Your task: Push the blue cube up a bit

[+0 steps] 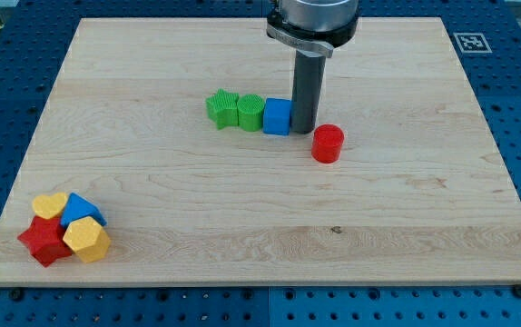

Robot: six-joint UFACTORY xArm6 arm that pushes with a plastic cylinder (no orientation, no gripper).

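The blue cube (pixel 277 116) sits near the middle of the wooden board (pixel 242 227), at the right end of a row with a green cylinder (pixel 250 112) and a green star (pixel 222 108). My tip (pixel 302 129) rests on the board right beside the blue cube's right side, touching or nearly touching it. A red cylinder (pixel 327 143) stands just to the lower right of the tip, a small gap apart.
A cluster sits at the board's lower left: a yellow heart (pixel 50 204), a blue block (pixel 80 209), a red star (pixel 44 241) and a yellow hexagon-like block (pixel 86 239). A fiducial tag (pixel 469 41) marks the top right corner.
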